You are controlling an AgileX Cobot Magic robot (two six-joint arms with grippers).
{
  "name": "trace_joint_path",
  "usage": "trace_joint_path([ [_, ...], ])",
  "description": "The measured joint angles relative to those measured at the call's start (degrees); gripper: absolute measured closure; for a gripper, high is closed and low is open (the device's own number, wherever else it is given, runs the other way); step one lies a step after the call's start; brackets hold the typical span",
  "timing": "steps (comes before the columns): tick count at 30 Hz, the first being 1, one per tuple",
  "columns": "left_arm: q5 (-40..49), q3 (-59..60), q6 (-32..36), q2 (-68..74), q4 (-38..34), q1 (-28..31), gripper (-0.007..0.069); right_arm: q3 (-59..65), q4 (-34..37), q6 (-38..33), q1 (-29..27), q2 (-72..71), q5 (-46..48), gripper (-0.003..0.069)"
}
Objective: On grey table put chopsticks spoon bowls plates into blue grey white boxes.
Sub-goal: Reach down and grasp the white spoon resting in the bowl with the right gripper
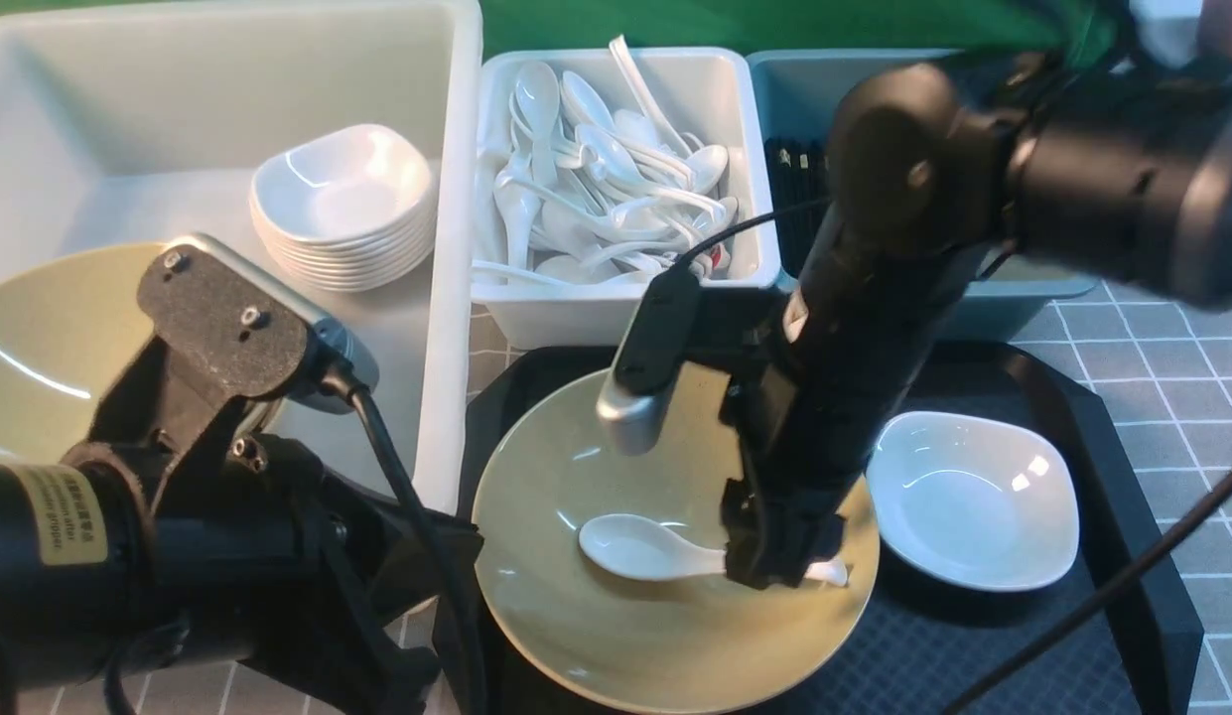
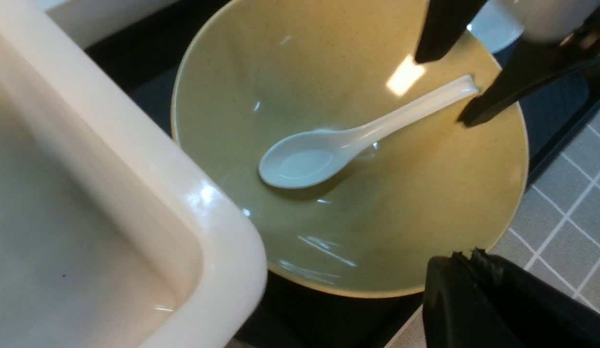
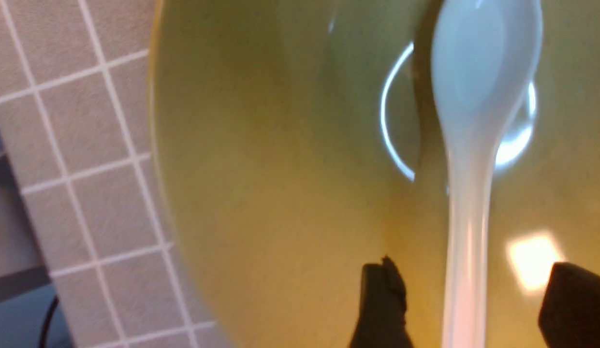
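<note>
A white spoon [image 1: 640, 548] lies in an olive-yellow bowl [image 1: 665, 636] on the black tray. My right gripper [image 1: 786, 574] is open and straddles the spoon's handle [image 3: 466, 270], one finger on each side and apart from it. In the left wrist view the spoon [image 2: 329, 150] rests in the bowl [image 2: 401, 203], and my left gripper [image 2: 466, 256] is shut and empty beside the bowl's rim. A white plate [image 1: 973, 497] sits on the tray to the right of the bowl.
The large white tub [image 1: 457, 248] holds a stack of plates [image 1: 342, 204] and another bowl [image 1: 50, 348]. The white bin [image 1: 745, 149] is full of spoons. Chopsticks [image 1: 794, 164] lie in the blue-grey bin [image 1: 1013, 298]. The black tray [image 1: 1102, 447] rests on the grey table [image 1: 1171, 348].
</note>
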Motion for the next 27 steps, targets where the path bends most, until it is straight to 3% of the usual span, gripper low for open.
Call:
trace_joint_path([
  [14,2.32,0.00,3.26,-0.07,-0.17,0.00,0.0633,0.01,-3.04,-2.56,0.00,9.22,-2.79,0.0222],
  [17,2.26,0.00,3.39,-0.07,-0.17,0.00,0.0633,0.01,-3.18,-2.01,0.00,9.54,-3.21,0.0278],
  [20,1.79,0.00,3.51,-0.07,-0.17,0.00,0.0633,-1.22,-3.23,-1.02,0.02,9.54,-1.91,0.0417],
  [21,1.70,0.00,3.52,-0.07,-0.17,0.00,0.0633,-1.39,-3.23,-1.02,0.02,9.54,-1.91,0.0428],
  [22,0.92,0.00,3.64,-0.07,-0.17,0.00,0.0633,-2.88,-3.29,-0.66,0.07,9.54,-0.60,0.0503],
  [27,-1.88,0.00,3.35,-0.07,-0.82,0.05,0.0633,-9.72,-4.62,2.31,0.39,9.48,1.47,0.0505],
])
